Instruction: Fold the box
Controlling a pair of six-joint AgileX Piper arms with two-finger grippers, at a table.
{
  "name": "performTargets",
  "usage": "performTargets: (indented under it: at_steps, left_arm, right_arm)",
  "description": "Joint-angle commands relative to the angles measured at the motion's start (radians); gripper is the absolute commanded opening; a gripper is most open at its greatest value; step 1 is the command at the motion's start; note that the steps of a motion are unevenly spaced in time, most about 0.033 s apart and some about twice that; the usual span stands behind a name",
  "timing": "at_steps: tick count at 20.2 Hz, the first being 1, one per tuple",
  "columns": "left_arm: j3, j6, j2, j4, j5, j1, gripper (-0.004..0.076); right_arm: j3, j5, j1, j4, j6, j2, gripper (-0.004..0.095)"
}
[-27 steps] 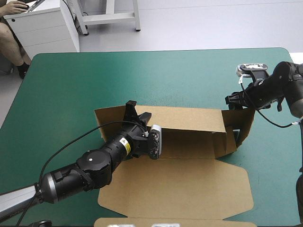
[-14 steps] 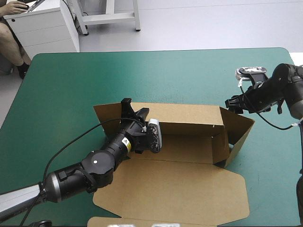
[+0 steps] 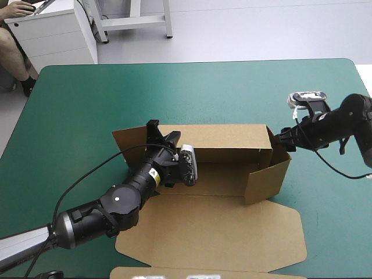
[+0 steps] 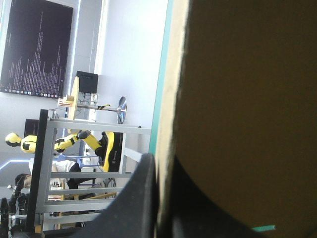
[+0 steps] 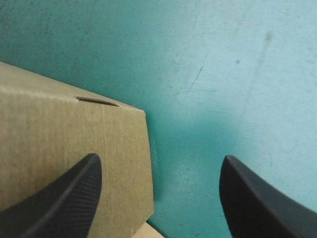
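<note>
The brown box (image 3: 232,139) lies mid-table with its long back wall raised and its lid (image 3: 215,232) flat toward the near edge. The right side wall (image 3: 267,177) still leans outward, not yet square to the back wall. My left gripper (image 3: 156,131) is at the back wall's left end, shut on the board. In the left wrist view the board (image 4: 247,99) fills the space beside a black finger (image 4: 141,198) of that gripper (image 4: 159,168). My right gripper (image 3: 285,138) is at the box's far right corner, open. One of its (image 5: 161,163) fingers lies over the box wall (image 5: 64,134).
The teal-green cover (image 3: 174,87) is bare beyond the box and to its right (image 3: 331,203). A strip of brown board (image 3: 174,272) shows at the near edge, below the lid.
The right side wall, earlier splayed outward, has swung partly in. The right gripper came closer to the corner. The box and the left gripper shifted slightly left and away.
</note>
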Motion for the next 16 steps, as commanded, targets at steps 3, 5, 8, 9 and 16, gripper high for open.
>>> performTargets:
  at_steps: [3,5,8,9,16]
  left_arm:
    - [-0.031,-0.024,-0.031,0.039,0.022,0.0,-0.0007]
    - [-0.031,-0.024,-0.031,0.042,0.018,0.0,-0.0007]
    - [-0.031,-0.024,-0.031,0.042,0.016,0.0,-0.0007]
    - [-0.031,-0.024,-0.031,0.042,0.016,0.0,-0.0007]
    - [-0.031,-0.023,-0.031,0.071,0.014,0.0,-0.0007]
  right_arm:
    - [0.177,-0.22,-0.004,0.135,-0.138,-0.163,0.0634]
    - [0.241,-0.26,-0.004,0.14,-0.177,-0.203,0.0634]
    - [0.346,-0.332,-0.004,0.18,-0.248,-0.267,0.0634]
    - [0.365,-0.342,-0.004,0.192,-0.26,-0.28,0.0634]
    - [0.419,-0.289,-0.004,0.274,-0.33,-0.373,0.0634]
